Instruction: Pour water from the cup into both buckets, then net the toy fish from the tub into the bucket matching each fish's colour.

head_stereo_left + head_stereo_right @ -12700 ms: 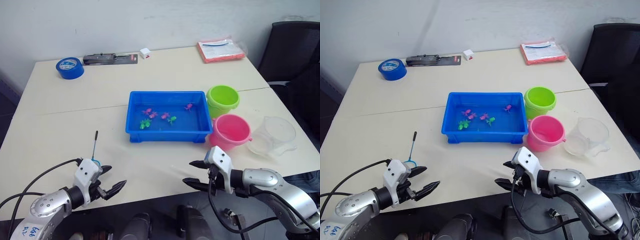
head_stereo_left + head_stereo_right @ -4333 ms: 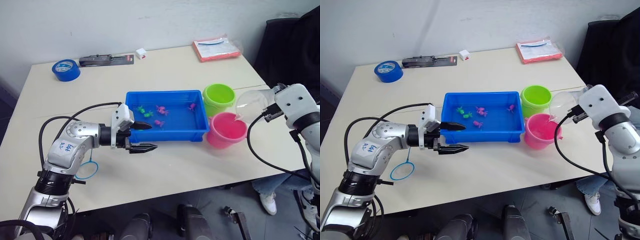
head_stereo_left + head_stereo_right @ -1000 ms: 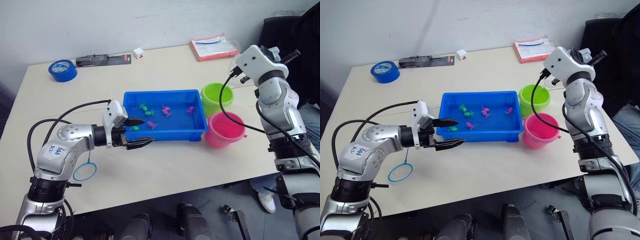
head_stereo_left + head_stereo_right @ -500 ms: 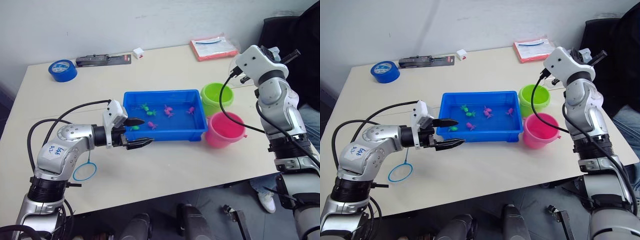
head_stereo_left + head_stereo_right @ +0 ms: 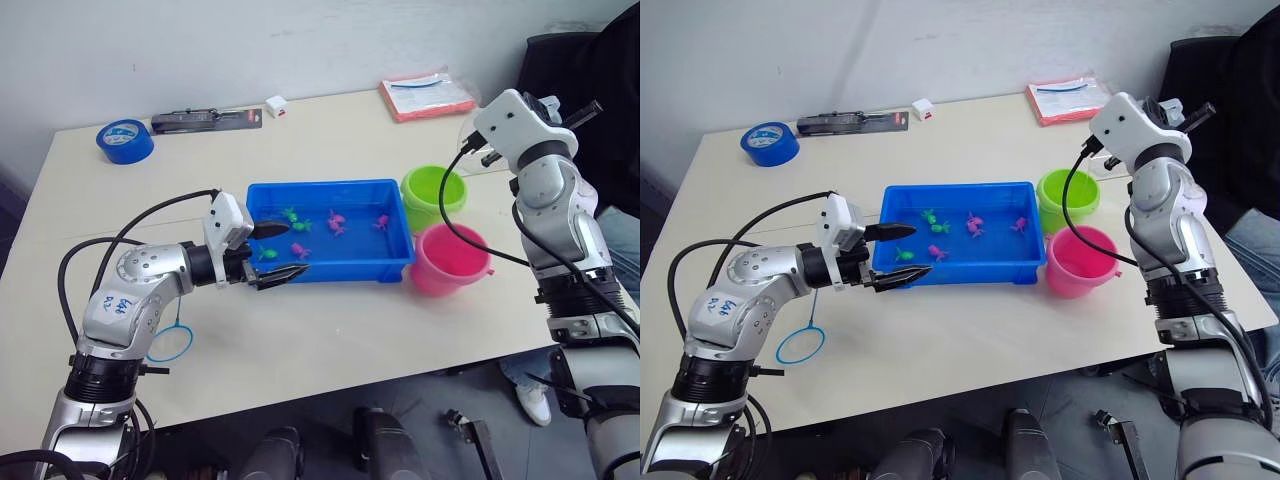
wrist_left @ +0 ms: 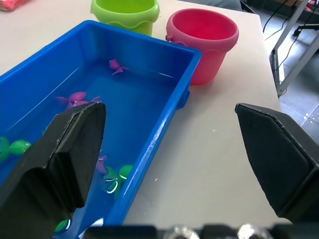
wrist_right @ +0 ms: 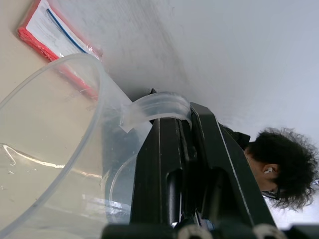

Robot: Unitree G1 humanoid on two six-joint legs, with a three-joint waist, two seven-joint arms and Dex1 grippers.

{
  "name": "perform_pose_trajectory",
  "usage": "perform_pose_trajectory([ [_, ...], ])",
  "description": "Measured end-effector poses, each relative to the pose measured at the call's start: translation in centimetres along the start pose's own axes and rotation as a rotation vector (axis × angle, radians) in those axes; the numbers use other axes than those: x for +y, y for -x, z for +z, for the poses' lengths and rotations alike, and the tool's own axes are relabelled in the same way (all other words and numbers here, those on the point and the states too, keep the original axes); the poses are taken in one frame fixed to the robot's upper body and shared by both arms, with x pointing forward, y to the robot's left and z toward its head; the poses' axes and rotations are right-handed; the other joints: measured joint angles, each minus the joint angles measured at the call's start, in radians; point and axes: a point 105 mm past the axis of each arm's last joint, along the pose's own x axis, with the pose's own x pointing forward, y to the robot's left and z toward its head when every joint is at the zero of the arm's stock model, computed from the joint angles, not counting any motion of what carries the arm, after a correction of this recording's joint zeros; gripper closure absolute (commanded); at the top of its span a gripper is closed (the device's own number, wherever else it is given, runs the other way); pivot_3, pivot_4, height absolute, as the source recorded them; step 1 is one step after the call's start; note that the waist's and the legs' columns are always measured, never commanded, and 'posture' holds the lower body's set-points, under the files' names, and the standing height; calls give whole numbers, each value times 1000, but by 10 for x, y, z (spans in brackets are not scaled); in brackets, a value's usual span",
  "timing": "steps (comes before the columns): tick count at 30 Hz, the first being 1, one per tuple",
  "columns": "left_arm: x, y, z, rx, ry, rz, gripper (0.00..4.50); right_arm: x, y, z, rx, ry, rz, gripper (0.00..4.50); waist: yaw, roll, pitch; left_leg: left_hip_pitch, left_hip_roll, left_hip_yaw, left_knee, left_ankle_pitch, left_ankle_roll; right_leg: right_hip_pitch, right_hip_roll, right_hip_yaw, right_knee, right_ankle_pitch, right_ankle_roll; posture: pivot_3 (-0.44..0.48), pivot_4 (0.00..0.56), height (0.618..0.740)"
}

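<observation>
Straddling tub (image 6: pixel 164 119) rim, left gripper (image 5: pixel 273 251) agape

Hardly any writing is showing legibly. A white sticker (image 5: pixel 113 303) on the left forearm, near the small blue net ring (image 5: pixel 169 343) lying on the table, is carrying handwritten characters too small to make out. The blue tape roll (image 5: pixel 125 140) is bearing a white printed label that is staying unreadable.
</observation>
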Motion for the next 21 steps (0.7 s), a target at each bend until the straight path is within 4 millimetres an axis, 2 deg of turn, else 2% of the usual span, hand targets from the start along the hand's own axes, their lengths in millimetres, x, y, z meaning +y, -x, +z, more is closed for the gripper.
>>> perform_pose_trajectory([
  [2, 0, 0, 0, -2, 1, -4, 0, -1, 0, -7, 52, -118, -2, 3821, 0, 0, 0, 0, 0, 0, 0, 0, 0, 0, 0, 0, 0, 0, 0, 0, 150, 740],
  [7, -2, 2, 3, -29, 40, -17, 0, -10, 5, -44, 228, -425, -24, 3821, 3, 0, 0, -1, 0, -1, 0, 0, 0, 0, 0, 0, 0, 0, 0, 0, 150, 740],
  [11, -7, 4, 3, -46, 61, -52, 0, -23, 26, -83, 363, -650, -87, 3821, 6, 0, 0, -1, 0, -3, 0, 0, 0, 1, -1, 0, 0, 0, 0, 0, 150, 740],
  [14, -11, 5, -1, -46, 79, -75, 0, -19, 50, -116, 492, -787, -118, 3821, 4, 0, 0, -1, 0, -2, 1, 0, 0, 0, 0, 0, 0, 0, 0, 0, 150, 740],
  [21, -15, 4, 1, -58, 78, -110, 0, 2, 76, -131, 582, -974, -132, 3821, -9, 2, -1, 0, 0, 0, 0, 0, -1, 0, 0, 4, 2, 0, 0, 0, 150, 740],
])
